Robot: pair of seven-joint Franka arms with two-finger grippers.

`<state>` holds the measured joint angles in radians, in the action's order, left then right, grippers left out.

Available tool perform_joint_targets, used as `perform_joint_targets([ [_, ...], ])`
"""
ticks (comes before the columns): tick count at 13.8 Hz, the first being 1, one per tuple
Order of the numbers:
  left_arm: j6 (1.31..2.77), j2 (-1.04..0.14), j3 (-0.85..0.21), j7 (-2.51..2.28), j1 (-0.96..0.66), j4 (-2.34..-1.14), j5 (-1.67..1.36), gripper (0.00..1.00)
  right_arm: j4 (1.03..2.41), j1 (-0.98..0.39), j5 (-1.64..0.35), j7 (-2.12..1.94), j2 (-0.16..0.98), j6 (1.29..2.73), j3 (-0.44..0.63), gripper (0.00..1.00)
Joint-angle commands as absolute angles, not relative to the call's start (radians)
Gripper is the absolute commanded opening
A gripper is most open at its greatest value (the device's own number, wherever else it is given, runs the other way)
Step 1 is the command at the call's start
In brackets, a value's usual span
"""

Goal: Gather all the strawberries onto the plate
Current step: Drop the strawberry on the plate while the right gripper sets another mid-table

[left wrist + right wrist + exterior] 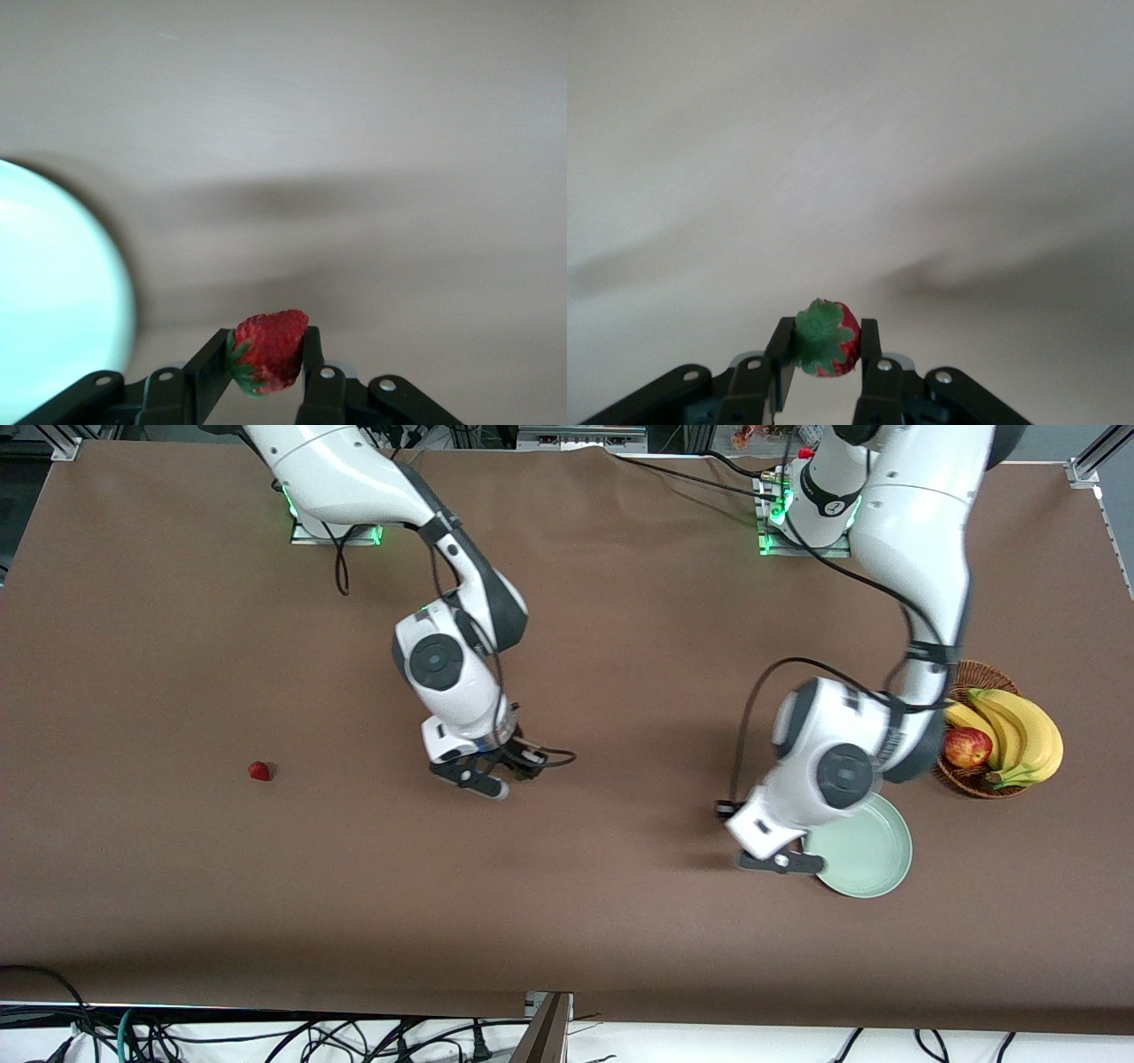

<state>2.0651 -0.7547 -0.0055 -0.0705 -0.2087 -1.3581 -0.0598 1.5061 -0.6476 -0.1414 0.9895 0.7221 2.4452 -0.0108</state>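
Left pincer [270, 359] holds a strawberry [268, 350] pinched between its fingers; in the front view this pincer [784, 861] sits low at the centre-right of the frame, just at the rim of the plate [873, 859], not yet over its middle. We judge the step in hand to be carrying this berry to the plate. The next move calls for a short shift over the plate's bare surface, then opening the fingers low so the berry does not roll off.

Right pincer [824, 354] is likewise clamped on a second strawberry [827, 338], green cap toward the camera. In the front view it [485, 775] hangs over bare worktop [620, 921] near frame centre, well apart from the plate; a long traverse toward the left arm's end is needed.

A third strawberry [260, 771] lies loose on the worktop at centre-left of the frame, well apart from both pincers. We see none in the plate yet.
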Motion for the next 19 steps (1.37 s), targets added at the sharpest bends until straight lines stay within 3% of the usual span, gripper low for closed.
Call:
perform_joint_targets([
  [1,2.060,-0.750,-0.025,0.154,-0.082,-1.379,-0.049,0.00,1.404,-0.718,-0.147,1.086,0.804,2.470,-0.002,0.31],
  [4,2.071,-0.790,-0.025,0.250,-0.014,-1.381,-0.029,0.00,1.390,-0.778,-0.147,1.120,0.856,2.554,-0.002,0.31],
  [8,2.203,-0.859,-0.026,0.271,0.017,-1.387,-0.005,0.00,1.384,-0.824,-0.146,1.121,0.903,2.635,-0.002,0.32],
  [9,2.210,-0.868,-0.026,0.296,0.028,-1.387,-0.005,0.11,1.375,-0.827,-0.146,1.121,0.913,2.635,-0.002,0.33],
  [10,2.212,-0.873,-0.026,0.320,0.034,-1.387,-0.009,0.83,1.370,-0.830,-0.146,1.121,0.917,2.635,-0.002,0.33],
  [11,2.214,-0.877,-0.026,0.333,0.040,-1.385,-0.023,1.00,1.368,-0.830,-0.144,1.120,0.917,2.635,-0.002,0.39],
  [12,2.212,-0.876,-0.032,0.331,0.049,-1.385,-0.025,1.00,1.368,-0.830,-0.143,1.118,0.917,2.635,0.002,0.89],
  [13,2.210,-0.874,-0.035,0.330,0.049,-1.387,-0.025,1.00,1.365,-0.830,-0.137,1.108,0.910,2.632,0.011,1.00],
  [15,2.203,-0.865,-0.041,0.330,0.048,-1.385,-0.058,1.00,1.345,-0.815,-0.137,1.097,0.884,2.590,0.026,1.00],
  [19,2.172,-0.835,-0.092,0.304,0.040,-1.378,-0.101,1.00,1.305,-0.697,-0.147,0.897,0.799,2.354,0.041,1.00],
])
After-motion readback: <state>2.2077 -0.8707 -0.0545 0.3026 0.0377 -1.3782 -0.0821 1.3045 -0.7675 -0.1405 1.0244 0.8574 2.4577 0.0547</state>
